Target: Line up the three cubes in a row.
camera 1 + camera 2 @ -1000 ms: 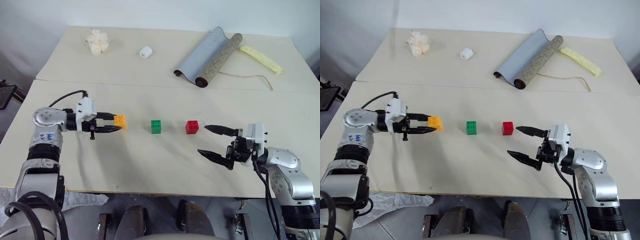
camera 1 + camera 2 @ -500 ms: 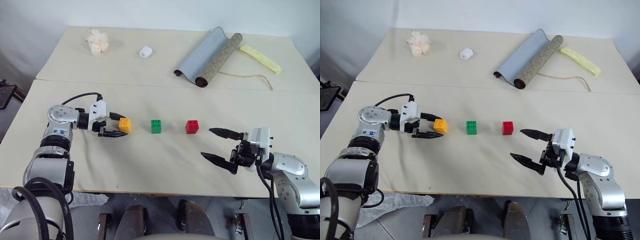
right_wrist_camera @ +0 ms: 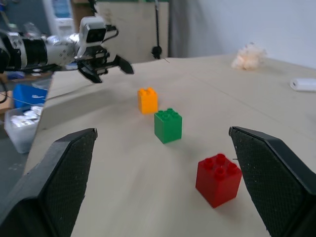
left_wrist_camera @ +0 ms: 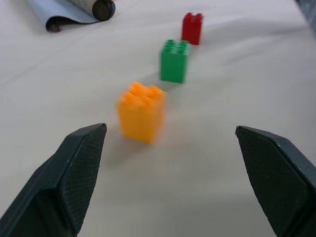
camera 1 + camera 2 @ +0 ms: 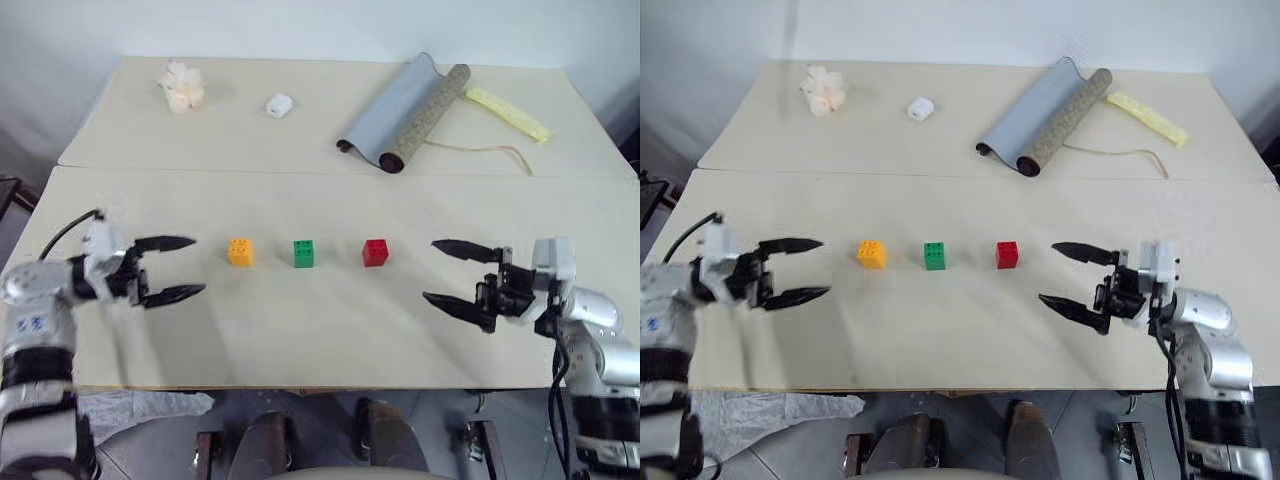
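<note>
Black fingers of my left gripper (image 5: 170, 268) stand wide apart and hold nothing, hovering over the near left part of the cream table (image 5: 320, 330), pointing right toward the row of blocks. Just to its right, apart from the fingertips, sits the orange-yellow cube (image 5: 240, 251), studs up. Next in line to the right is the green cube (image 5: 304, 253), then the red cube (image 5: 376, 252); the three stand in a straight left-to-right row with even gaps, none touching another.

Right of the red cube, with a clear gap, my right gripper (image 5: 446, 271) points left at the row, its jaws spread wide and empty too. In my right wrist view the red cube is nearest, the green behind it, the orange-yellow farthest, with my left gripper beyond.

On the far table section lie a lumpy cream object (image 5: 180, 86) at the far left, a small white block (image 5: 278, 104) to its right, a half-rolled grey mat (image 5: 400, 105) and a pale yellow strip (image 5: 508, 112) at the far right.
</note>
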`<state>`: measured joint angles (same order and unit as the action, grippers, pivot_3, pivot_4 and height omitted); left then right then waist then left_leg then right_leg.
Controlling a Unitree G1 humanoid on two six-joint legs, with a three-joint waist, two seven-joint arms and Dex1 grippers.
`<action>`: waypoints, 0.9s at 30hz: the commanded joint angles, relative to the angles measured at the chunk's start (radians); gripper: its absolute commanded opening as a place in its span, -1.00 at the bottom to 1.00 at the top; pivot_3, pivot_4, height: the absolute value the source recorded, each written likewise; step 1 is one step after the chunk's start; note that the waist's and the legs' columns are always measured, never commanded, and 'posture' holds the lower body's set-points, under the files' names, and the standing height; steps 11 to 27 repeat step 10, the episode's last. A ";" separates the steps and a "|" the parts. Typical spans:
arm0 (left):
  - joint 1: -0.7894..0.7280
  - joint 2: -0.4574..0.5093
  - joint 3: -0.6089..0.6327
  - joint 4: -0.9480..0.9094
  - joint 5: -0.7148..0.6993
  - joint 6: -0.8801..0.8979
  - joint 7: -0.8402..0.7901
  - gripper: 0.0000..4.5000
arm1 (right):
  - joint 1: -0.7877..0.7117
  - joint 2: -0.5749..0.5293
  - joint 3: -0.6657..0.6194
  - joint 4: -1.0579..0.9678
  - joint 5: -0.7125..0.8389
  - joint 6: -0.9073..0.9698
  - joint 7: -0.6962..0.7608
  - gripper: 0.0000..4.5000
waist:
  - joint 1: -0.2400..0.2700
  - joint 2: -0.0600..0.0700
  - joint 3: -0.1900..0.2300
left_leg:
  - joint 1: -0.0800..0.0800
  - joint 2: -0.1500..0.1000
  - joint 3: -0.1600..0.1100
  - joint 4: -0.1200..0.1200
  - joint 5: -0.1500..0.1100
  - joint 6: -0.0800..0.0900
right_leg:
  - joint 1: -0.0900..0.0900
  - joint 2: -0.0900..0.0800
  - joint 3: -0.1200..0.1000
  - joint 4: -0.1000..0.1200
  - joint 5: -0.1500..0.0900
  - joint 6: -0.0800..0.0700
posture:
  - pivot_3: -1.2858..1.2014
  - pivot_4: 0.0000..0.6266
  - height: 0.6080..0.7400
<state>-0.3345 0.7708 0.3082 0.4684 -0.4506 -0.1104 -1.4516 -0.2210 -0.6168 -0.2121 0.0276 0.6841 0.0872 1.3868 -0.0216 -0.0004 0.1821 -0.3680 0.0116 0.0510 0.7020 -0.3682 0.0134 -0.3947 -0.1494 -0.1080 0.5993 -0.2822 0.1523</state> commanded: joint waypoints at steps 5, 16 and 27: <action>0.141 0.037 0.067 -0.177 0.025 0.010 0.151 0.98 | -0.155 -0.036 0.034 0.147 -0.017 0.002 0.137 1.00 | 0.017 0.001 0.000 | 0.000 -0.001 0.001 0.001 0.000 0.000 | 0.000 0.000 0.001 0.001 0.000 -0.001 | 0.03 -0.52 1.00; 0.137 0.021 0.064 -0.224 -0.012 0.050 0.204 0.98 | -0.199 -0.041 0.042 0.162 -0.028 0.015 0.142 1.00 | 0.023 0.001 0.000 | 0.000 -0.001 0.000 0.001 -0.001 -0.001 | 0.000 0.000 0.000 0.001 0.000 -0.001 | 0.03 -0.52 1.00; 0.137 0.021 0.064 -0.224 -0.012 0.050 0.204 0.98 | -0.199 -0.041 0.042 0.162 -0.028 0.015 0.142 1.00 | 0.023 0.001 0.000 | 0.000 -0.001 0.000 0.001 -0.001 -0.001 | 0.000 0.000 0.000 0.001 0.000 -0.001 | 0.03 -0.52 1.00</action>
